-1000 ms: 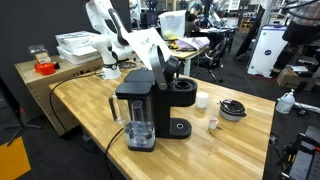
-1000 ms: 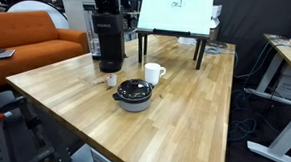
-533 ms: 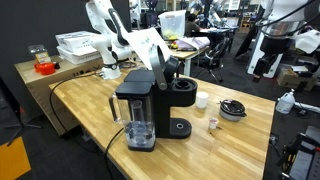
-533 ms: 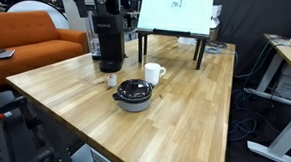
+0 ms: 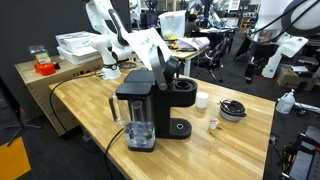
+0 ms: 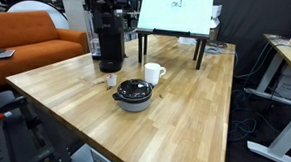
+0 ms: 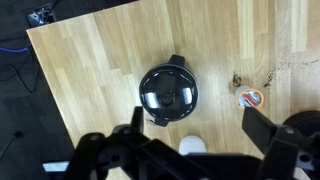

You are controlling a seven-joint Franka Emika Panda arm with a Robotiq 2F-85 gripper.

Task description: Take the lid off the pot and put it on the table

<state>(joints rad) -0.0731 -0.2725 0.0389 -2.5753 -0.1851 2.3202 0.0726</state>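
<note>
A small silver-grey pot [image 6: 135, 102] sits on the light wooden worktop [image 6: 189, 118] with its dark lid [image 6: 134, 88] closed on top. Just behind it stands a white cup [image 6: 154, 73], not touching the pot. A tiny object [image 6: 111, 80], too small to identify, lies near the pot on the side toward the orange sofa [image 6: 27, 40]. Further back stands a tall black coffee machine [image 6: 110, 39], and a whiteboard [image 6: 179, 11] on dark legs rests at the worktop's far end.

Robotics lab: whiteboard [image 6: 179, 11], orange sofa [image 6: 27, 40], cluttered desks [image 5: 190, 42] behind.
</note>
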